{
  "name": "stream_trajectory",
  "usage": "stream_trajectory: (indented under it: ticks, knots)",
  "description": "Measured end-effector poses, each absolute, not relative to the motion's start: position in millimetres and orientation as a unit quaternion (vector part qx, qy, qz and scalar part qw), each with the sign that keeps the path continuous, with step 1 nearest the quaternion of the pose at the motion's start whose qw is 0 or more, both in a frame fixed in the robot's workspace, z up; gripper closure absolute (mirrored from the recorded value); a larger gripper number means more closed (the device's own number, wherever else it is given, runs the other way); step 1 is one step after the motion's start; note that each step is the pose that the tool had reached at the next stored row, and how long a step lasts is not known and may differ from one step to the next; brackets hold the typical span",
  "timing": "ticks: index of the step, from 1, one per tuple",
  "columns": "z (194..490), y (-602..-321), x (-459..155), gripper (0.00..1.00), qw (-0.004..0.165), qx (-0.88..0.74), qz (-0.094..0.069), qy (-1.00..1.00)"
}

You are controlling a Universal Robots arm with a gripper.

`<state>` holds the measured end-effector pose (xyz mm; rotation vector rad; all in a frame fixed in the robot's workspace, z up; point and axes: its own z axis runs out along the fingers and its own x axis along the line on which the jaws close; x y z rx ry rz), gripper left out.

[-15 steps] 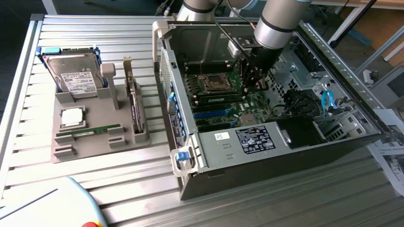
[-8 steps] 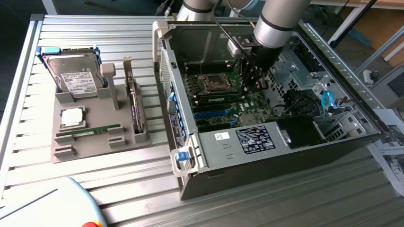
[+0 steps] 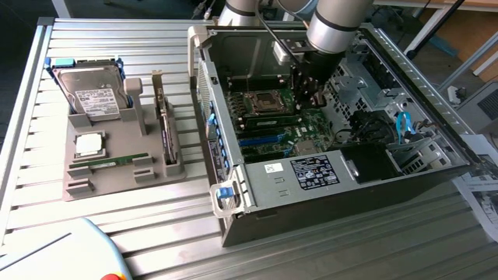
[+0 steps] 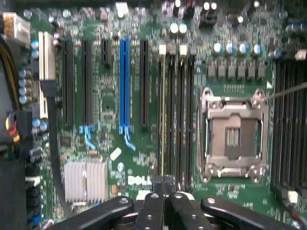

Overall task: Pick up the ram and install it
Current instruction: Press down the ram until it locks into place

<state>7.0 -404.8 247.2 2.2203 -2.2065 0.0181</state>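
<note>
- Exterior view: open computer case (image 3: 335, 169) lying on its side on a slatted metal table (image 3: 101, 233), motherboard (image 3: 280, 125) exposed inside.
- Arm (image 3: 335, 26) reaching down into the case; gripper (image 3: 311, 93) positioned low over the board, just beside the processor socket (image 3: 269, 102) on the exterior view's right.
- Grey parts holder (image 3: 116, 151) standing on the table, well apart from the case on the exterior view's left.
- Silver hard drive (image 3: 93, 93) seated upright at the holder's far end; small square processor chip (image 3: 90, 143) lying flat in the middle.
- One ram (image 3: 109, 161) stick, long and green, resting in a slot at the holder's near end, untouched and well apart from the gripper.
- A green stick also lying in a memory slot (image 3: 272, 121) just below the socket.
- Wrist view: gripper (image 4: 165, 196) with fingers (image 4: 152, 211) pressed together, nothing visible between them.
- Fingertips directly over the bank of memory slots (image 4: 175, 110) beside the empty processor socket (image 4: 233, 134); one slot (image 4: 163, 115) in that bank showing a thin green-yellow edge along its length.
- Blue expansion slot (image 4: 124, 81) and silver heatsink (image 4: 86, 179) further along the board.
</note>
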Motion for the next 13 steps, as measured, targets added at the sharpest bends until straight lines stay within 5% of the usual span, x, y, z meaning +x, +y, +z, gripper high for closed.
stream_trajectory:
  ticks: [13]
  knots:
    - [243.3, -404.7, -68.3, 0.89, 0.006, 0.709, 0.006, -0.705]
